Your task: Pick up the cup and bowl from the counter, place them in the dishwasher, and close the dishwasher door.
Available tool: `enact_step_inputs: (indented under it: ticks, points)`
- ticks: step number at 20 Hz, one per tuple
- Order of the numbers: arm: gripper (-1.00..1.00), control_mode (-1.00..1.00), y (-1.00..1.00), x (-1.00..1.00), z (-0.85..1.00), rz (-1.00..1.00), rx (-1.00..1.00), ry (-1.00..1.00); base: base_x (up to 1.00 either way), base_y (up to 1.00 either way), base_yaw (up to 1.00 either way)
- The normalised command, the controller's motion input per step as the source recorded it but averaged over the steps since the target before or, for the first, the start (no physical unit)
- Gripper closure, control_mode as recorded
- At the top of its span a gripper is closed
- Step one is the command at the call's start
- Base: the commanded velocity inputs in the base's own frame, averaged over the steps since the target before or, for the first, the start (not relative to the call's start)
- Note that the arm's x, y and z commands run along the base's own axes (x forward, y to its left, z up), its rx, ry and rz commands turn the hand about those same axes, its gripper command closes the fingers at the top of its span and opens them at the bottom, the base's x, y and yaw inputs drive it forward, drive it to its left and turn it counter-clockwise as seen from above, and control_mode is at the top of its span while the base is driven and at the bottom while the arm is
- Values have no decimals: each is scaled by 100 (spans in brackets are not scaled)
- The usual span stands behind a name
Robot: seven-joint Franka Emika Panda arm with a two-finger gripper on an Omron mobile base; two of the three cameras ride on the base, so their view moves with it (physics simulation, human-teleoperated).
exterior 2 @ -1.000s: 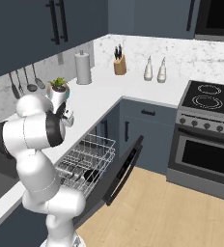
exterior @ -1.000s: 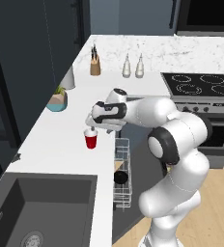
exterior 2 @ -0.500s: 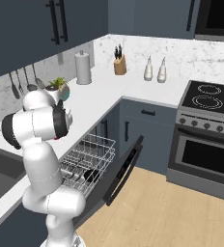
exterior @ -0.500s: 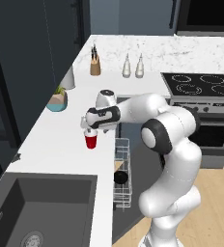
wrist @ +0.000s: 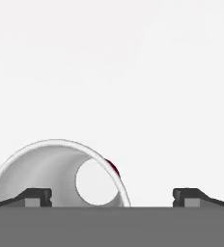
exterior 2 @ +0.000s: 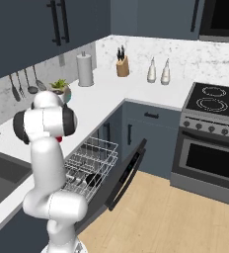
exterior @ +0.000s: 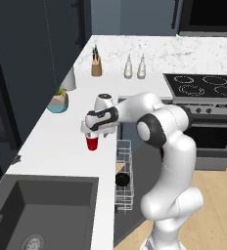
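Note:
The red cup (exterior: 91, 144) stands upright on the white counter (exterior: 56, 146) near its front edge. My gripper (exterior: 92, 133) hangs open just above it, pointing down. In the hand view the cup's white rim and inside (wrist: 51, 166) lie under the left fingertip (wrist: 35, 195), while the right fingertip (wrist: 187, 195) is outside the cup, over bare counter. The black bowl (exterior: 123, 179) sits in the white wire rack (exterior: 124, 161) of the open dishwasher; the bowl (exterior 2: 92, 179) and the lowered dishwasher door (exterior 2: 125, 173) also show from the right.
A teal plant pot (exterior: 58, 103) and a paper towel roll (exterior: 69, 78) stand behind the cup. A knife block (exterior: 96, 67) and two bottles (exterior: 129, 68) sit at the back wall. The sink (exterior: 42, 207) lies at near left, the stove (exterior: 203, 86) at right.
The hand has swung left and come down over the red cup. The cup, the bowl and the dishwasher door have not moved.

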Motion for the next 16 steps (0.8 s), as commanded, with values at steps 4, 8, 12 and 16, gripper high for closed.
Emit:
enact_step_inputs:
  ticks: [4, 8, 12, 16]
  points:
    - [100, -100, 0, 0, -62, 0, 0, 16, 0, 0, 0]
    - [100, -100, 0, 0, -40, 0, 0, 10, 0, 0, 0]
    - [100, -100, 0, -19, -35, 0, 0, 5, 0, 0, 0]
    - [100, -100, -11, -68, -45, 0, 0, 0, 0, 0, 0]
